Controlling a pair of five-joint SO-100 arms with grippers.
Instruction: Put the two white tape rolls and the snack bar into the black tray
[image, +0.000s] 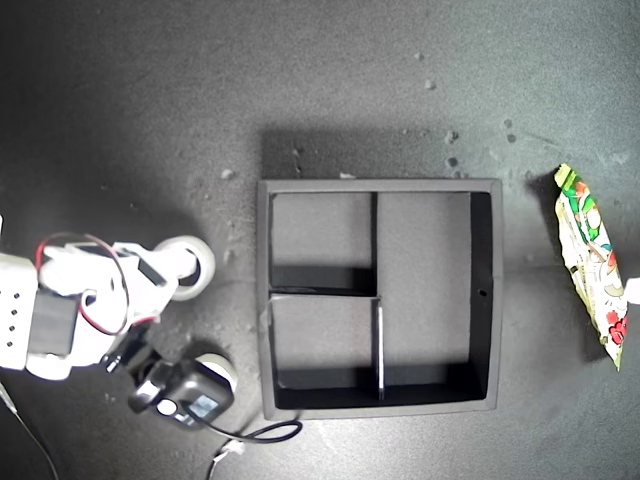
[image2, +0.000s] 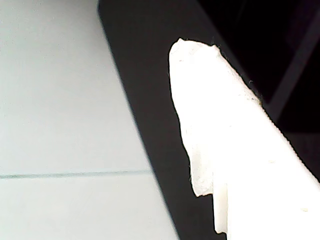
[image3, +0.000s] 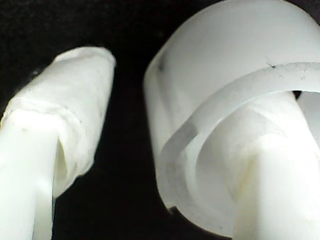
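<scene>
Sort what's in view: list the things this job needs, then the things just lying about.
For the job:
- white tape roll, one finger of my second pincer through its hole
- other tape roll, partly under the arm
- snack bar
- black tray

Lying about:
- black cable
- pale crumbs on the mat

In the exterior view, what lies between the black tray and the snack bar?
Nothing: only bare dark tabletop separates the black tray from the snack bar at the exterior view's right. The two do not touch.

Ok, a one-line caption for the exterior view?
Arm reaching a tape roll beside the tray; snack bar at the exterior view's right.
</scene>
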